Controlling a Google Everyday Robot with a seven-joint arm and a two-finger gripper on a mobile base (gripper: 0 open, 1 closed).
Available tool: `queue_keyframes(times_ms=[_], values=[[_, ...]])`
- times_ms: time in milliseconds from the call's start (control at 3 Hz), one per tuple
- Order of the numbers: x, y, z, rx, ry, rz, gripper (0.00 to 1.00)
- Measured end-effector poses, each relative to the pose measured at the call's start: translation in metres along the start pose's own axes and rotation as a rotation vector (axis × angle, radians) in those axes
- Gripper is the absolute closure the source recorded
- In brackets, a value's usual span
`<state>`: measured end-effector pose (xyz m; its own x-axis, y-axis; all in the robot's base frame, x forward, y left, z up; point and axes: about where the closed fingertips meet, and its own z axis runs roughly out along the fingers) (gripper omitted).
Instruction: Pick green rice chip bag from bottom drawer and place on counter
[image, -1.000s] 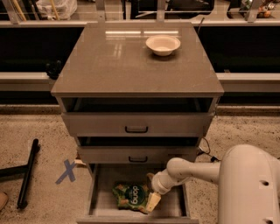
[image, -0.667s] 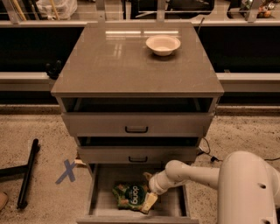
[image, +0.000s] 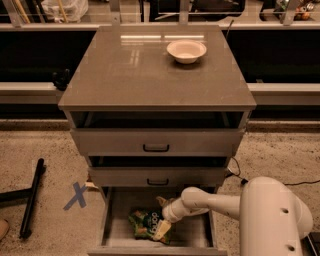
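You'll see the green rice chip bag (image: 143, 223) lying crumpled mid-floor in the open bottom drawer (image: 193, 231), the gripper (image: 161, 223) at its right edge.

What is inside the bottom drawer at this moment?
The green rice chip bag lies on the bottom drawer floor, with the hand reaching in at its right edge. The drawer's rear is hidden under the drawer above.

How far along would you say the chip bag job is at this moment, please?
Done: the bottom drawer is open. In hand: the gripper is down inside it at the green rice chip bag, which lies on the drawer floor. Left: lifting the bag out and setting it on the counter.
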<state>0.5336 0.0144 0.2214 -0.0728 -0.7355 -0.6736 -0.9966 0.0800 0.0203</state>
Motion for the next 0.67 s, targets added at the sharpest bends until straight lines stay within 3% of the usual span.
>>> queue_keyframes(times_ms=[667], values=[[0.005,-0.010,0.040,0.022,-0.005,0.023,0.00]])
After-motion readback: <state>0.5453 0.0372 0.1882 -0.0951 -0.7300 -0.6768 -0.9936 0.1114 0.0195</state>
